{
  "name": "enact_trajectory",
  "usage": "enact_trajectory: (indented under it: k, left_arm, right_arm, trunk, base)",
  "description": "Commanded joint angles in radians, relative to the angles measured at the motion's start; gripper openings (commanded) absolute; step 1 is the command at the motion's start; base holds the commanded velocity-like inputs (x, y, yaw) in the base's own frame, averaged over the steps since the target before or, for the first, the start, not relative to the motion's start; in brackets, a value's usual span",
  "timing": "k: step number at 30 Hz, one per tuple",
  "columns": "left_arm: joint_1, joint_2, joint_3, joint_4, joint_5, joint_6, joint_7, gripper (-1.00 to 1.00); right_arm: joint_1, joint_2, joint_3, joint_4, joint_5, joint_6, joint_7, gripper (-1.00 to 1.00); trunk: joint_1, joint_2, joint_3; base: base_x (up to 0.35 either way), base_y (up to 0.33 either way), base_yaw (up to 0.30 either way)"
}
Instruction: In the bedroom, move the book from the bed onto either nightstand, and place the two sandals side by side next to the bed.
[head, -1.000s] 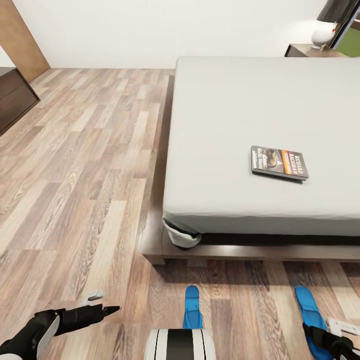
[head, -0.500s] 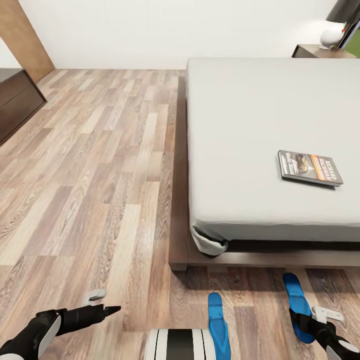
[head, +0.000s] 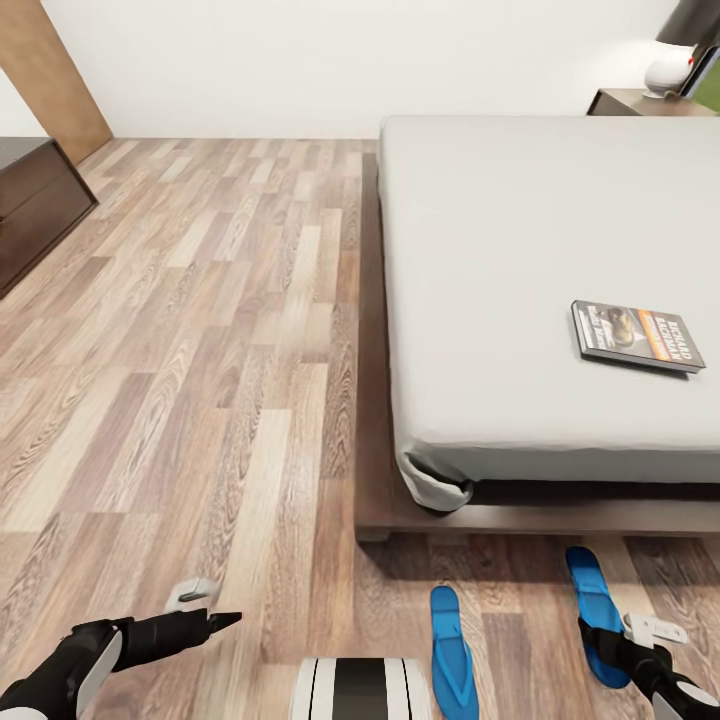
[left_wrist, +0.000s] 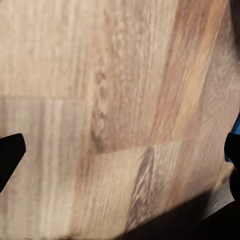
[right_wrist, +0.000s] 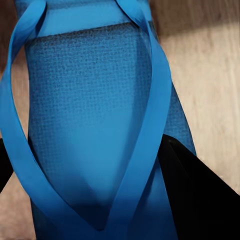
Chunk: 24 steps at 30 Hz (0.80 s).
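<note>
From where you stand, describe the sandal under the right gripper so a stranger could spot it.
Find the bed; on the wood floor before its foot lie two blue sandals. Yours is the right sandal, its near end under the right gripper; the other sandal lies alone beside the robot's base.

Floor (head: 200, 330): wood plank, grained, low sheen. Mattress (head: 520, 250): smooth matt cloth on a dark wood frame (head: 560, 515). Sandal (right_wrist: 90, 125): finely textured matt blue footbed.
</note>
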Motion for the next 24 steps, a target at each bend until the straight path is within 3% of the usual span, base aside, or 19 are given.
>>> enact_trajectory:
  k: [1, 15, 24]
  left_arm:
    - [0.0, 0.0, 0.001, 0.0, 0.006, 0.008, -0.002, 1.0]
    - [0.0, 0.0, 0.001, 0.0, 0.006, 0.008, -0.002, 1.0]
    - [0.0, 0.0, 0.001, 0.0, 0.006, 0.008, -0.002, 1.0]
  right_arm:
    - [-0.001, 0.0, 0.008, 0.002, -0.012, -0.005, 0.003, -1.0]
    - [-0.001, 0.0, 0.008, 0.006, -0.012, -0.005, 0.003, -1.0]
    - [-0.001, 0.0, 0.007, 0.007, -0.012, -0.008, 0.003, -1.0]
  trunk:
    - [0.0, 0.0, -0.001]
    - [0.0, 0.0, -0.001]
    - [0.0, 0.0, -0.001]
  base:
    - [0.0, 0.264, 0.0]
    - [-0.01, 0.279, 0.0]
    - [-0.23, 0.21, 0.0]
